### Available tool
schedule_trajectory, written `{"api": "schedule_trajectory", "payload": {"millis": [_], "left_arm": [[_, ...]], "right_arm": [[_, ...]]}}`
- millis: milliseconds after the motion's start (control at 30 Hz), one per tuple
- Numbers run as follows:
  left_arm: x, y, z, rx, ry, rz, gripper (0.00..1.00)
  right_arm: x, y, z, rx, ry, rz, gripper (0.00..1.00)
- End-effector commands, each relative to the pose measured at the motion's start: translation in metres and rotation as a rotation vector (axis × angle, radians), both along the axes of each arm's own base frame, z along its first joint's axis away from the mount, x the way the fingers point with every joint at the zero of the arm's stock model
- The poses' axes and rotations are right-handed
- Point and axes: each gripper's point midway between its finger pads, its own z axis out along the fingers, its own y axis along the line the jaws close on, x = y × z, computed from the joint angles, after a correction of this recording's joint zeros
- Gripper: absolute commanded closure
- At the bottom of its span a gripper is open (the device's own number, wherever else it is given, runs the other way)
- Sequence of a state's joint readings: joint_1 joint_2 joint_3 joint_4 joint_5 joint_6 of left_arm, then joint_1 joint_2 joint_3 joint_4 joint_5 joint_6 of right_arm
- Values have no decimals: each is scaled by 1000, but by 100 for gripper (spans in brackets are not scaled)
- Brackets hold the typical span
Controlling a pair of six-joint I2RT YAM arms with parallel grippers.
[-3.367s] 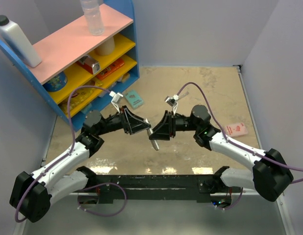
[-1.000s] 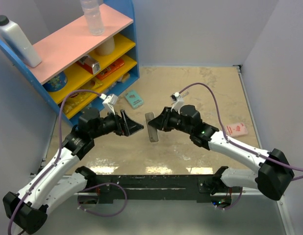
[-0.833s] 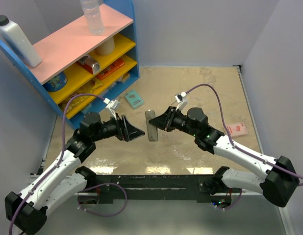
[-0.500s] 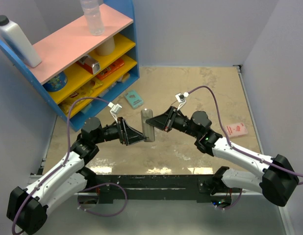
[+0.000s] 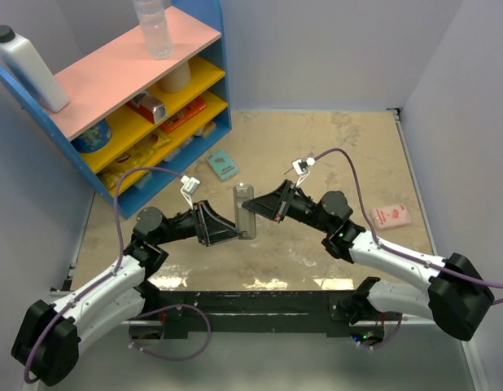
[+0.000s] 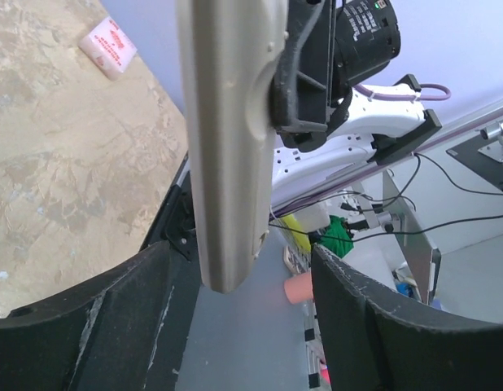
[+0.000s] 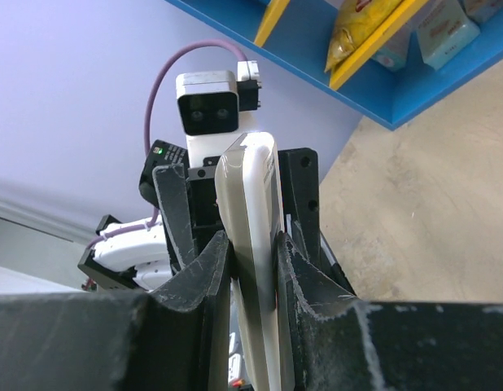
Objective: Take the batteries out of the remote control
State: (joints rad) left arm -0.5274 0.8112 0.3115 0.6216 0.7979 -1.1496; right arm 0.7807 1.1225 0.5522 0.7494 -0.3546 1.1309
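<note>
Above the bench: remote control [image 5: 244,210], in the air between both arms.
Right jaws: clamped on its middle.
Left jaws: open around its near end, no contact.
Handling: likely light, stiff, smooth; grip long edges.

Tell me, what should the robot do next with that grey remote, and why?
Probably close the left end effector on the remote: its open fingers straddle the free end, while the right end effector clamps it steady.

Grey remote control [image 5: 244,210]; beige marbled tbl [image 5: 341,155]; pink pkt [image 5: 390,216]; teal box [image 5: 223,164].
</note>
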Motion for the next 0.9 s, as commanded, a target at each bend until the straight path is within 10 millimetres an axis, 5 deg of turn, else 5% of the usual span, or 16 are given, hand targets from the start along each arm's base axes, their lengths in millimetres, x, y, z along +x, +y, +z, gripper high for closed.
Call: {"api": "schedule_trajectory", "payload": {"millis": [0, 333, 467, 633, 867], "left_arm": [[-11, -1, 18, -97, -41, -42, 27], [-7, -7, 9, -81, -21, -51, 34], [-8, -6, 8, -83, -18, -48, 58], [-10, -5, 8, -84, -1, -44, 88], [-12, -3, 8, -68, 28, -44, 100]], "right_arm": [[-2, -1, 17, 69, -30, 6, 98], [-5, 1, 11, 92, -4, 28, 98], [-8, 0, 8, 76, -2, 34, 96], [-8, -2, -12, -43, -28, 17, 76], [-6, -3, -14, -250, -159, 42, 35]]}}
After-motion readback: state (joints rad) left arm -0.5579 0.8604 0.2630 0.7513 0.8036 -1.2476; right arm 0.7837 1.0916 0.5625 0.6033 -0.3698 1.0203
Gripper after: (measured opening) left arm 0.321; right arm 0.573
